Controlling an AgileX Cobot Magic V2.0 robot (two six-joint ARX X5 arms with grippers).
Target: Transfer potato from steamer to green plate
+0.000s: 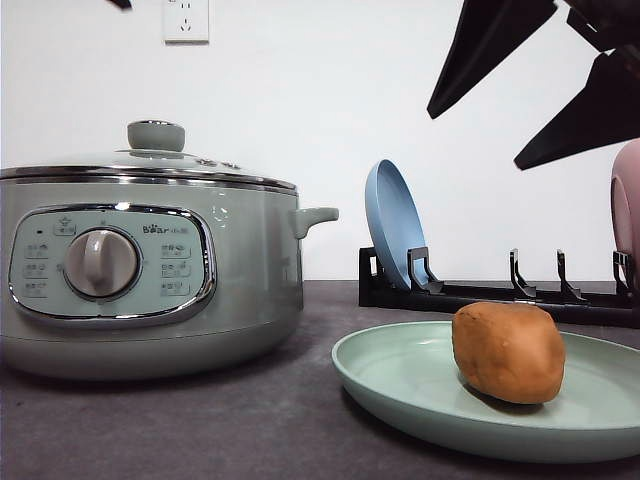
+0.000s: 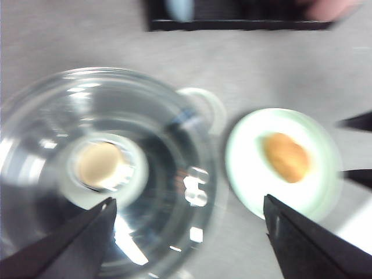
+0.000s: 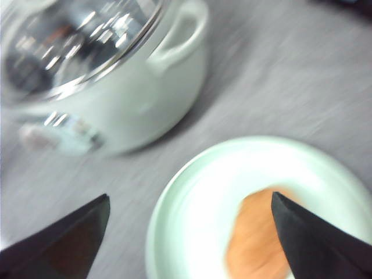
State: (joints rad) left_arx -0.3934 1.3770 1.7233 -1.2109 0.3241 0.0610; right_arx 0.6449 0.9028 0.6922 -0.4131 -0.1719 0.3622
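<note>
Right gripper (image 3: 189, 232) spread wide and empty, fingers (image 1: 490, 45) dark and pointed, raised high above the table (image 1: 200, 430); left gripper (image 2: 189, 232) likewise wide apart and holding nothing, poised well above the pot. Largest below: gray table, spread under both grippers. Next, steamer (image 1: 150, 270), pale green and round, directly beneath the left gripper and off to the left of the right one, glass lid (image 2: 104, 168) seated on it with the knob (image 1: 156, 135) at center, dial (image 1: 101, 263) and chrome-framed panel facing forward, side handle (image 1: 315, 217) pointing toward the plate. Then green plate (image 1: 400, 385), wide and shallow, flat on the table just beside the steamer, below the right gripper and apart from it. Behind the plate, black dish rack (image 1: 480, 295) against the white wall (image 1: 330, 100), blue plate (image 1: 395, 225) standing on edge in one slot, pink dish (image 1: 627, 215) upright at the far end, cut off by the frame edge. Smaller: potato (image 1: 508, 352), orange-brown and egg-shaped, lying on the green plate, toward its right half, under the open right fingers and touching neither. Blurred in both wrist views, yet potato (image 3: 258, 241) plain between the right fingertips' line of sight. Smallest: wall socket (image 1: 186, 20), high on the wall above the steamer.
</note>
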